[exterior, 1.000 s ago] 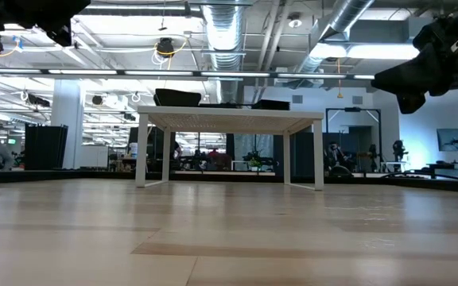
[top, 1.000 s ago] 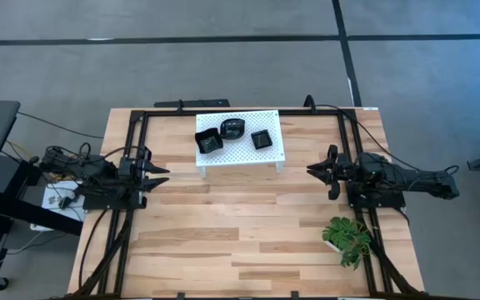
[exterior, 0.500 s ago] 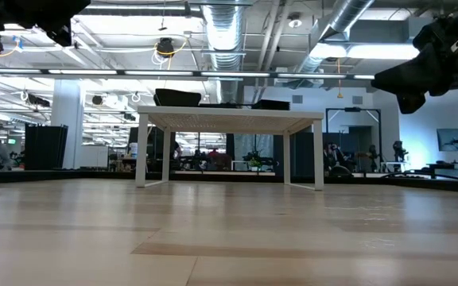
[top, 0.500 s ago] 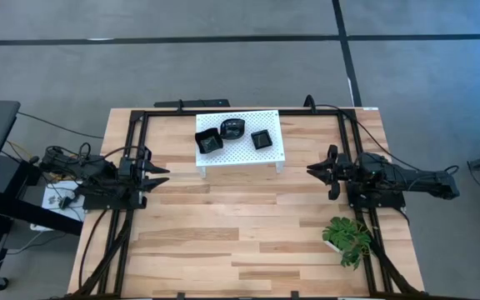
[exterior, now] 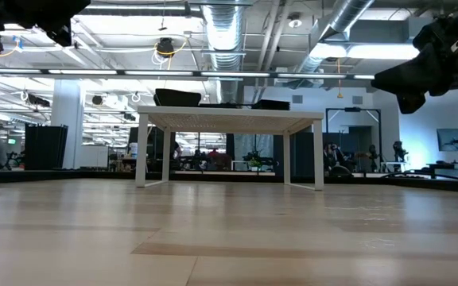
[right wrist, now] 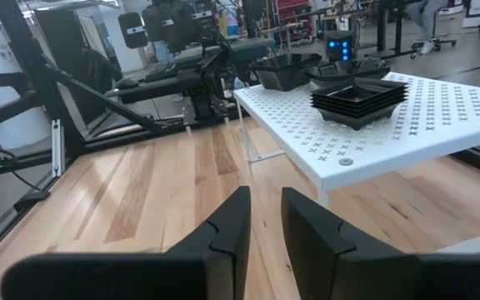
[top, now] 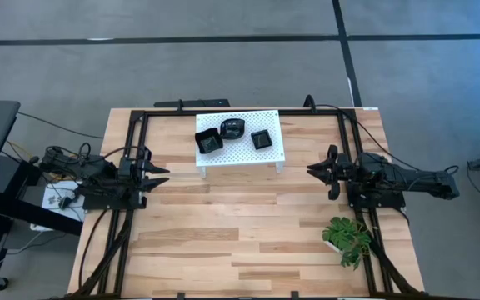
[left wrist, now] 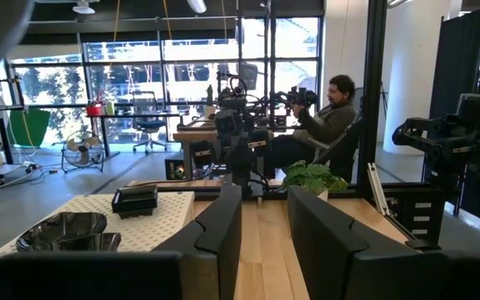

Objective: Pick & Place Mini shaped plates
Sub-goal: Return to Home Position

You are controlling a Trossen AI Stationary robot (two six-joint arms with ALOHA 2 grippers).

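Three stacks of glossy black mini plates rest on the white perforated rack (top: 240, 140): a square stack (top: 209, 141), a rounded stack (top: 233, 128) and a small square stack (top: 261, 139). The right wrist view shows the small square stack (right wrist: 358, 101) with the others behind it. My left gripper (top: 164, 176) hovers over the table's left side and my right gripper (top: 312, 169) over its right side, both pointing inward, level, clear of the rack. Each is open by a narrow gap in its wrist view, the left gripper (left wrist: 265, 218) and the right gripper (right wrist: 265, 221).
A green leafy plant (top: 347, 238) stands near the table's right near corner, close below my right arm. Bare wooden tabletop (top: 240, 217) stretches between the arms and in front of the rack. A black frame borders the table. A person (left wrist: 327, 117) sits beyond the table.
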